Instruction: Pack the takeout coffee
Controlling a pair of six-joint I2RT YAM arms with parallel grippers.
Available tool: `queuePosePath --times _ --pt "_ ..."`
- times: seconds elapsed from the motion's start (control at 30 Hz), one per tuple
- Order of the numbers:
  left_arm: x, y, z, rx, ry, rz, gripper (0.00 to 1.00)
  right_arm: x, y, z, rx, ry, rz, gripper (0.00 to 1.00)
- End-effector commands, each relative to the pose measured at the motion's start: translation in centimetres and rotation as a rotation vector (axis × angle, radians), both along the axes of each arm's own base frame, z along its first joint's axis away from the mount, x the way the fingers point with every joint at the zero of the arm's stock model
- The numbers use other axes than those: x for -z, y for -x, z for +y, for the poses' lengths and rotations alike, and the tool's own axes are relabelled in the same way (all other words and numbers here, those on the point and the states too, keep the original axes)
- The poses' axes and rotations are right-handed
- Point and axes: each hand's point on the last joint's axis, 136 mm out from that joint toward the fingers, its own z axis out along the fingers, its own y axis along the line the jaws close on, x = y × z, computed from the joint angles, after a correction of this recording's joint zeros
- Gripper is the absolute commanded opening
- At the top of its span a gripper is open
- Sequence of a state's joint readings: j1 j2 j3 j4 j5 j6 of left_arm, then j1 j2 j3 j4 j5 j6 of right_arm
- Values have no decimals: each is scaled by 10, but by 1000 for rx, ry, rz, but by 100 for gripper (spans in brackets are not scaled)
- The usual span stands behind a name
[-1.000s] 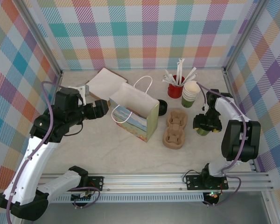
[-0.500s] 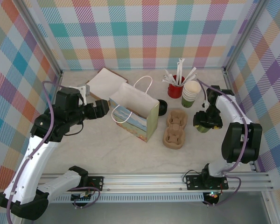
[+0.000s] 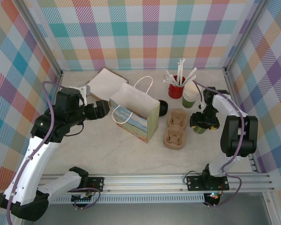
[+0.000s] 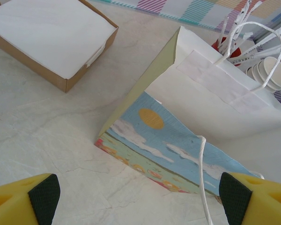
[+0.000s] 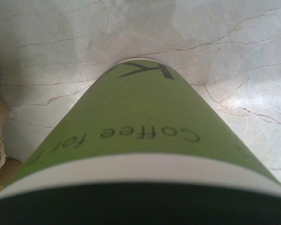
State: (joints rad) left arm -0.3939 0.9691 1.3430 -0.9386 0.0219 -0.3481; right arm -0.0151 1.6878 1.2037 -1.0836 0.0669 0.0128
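Fingertips of your right gripper [image 3: 200, 123] are hidden behind the takeout coffee [image 5: 140, 126], so you cannot tell whether it clamps the cup or merely straddles it; the cup's near end blurs dark in the wrist view; it sits just right of the pulp carrier [image 3: 176, 128]; your left gripper [image 4: 140, 199] gapes empty near the paper bag [image 4: 196, 117].

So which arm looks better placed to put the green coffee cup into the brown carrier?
Right. Its gripper is at the green cup, just beside the carrier. The left gripper hangs open beyond the paper bag, away from both.
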Motion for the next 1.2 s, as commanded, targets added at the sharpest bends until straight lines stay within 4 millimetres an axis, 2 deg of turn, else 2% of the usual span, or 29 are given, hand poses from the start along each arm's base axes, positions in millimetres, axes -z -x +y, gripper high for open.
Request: queuePosePath --times 0.0,0.17,0.4,0.57,0.73,1.0,1.1,1.17 --pt "1 -2 1 -6 6 -1 90 -9 4 4 -17 -17 5 94" --pt "1 -2 2 -8 6 -3 90 -18 5 4 -25 -14 -2 98" --pt "1 0 3 -10 4 -4 90 -21 -2 3 -24 -7 -14 96" --pt "0 0 3 -7 4 -5 90 -16 -4 -1 -29 16 -8 92" --pt "0 0 0 2 15 -3 90 -21 -10 -4 -37 32 -43 85" --pt "-2 -6 -6 -2 52 0 90 -65 4 0 -84 42 -96 81" --pt "-3 -13 -12 12 63 3 90 -90 10 8 -104 36 -136 81" --pt "-2 -20 -16 20 61 4 90 -115 11 16 -125 27 -181 80"
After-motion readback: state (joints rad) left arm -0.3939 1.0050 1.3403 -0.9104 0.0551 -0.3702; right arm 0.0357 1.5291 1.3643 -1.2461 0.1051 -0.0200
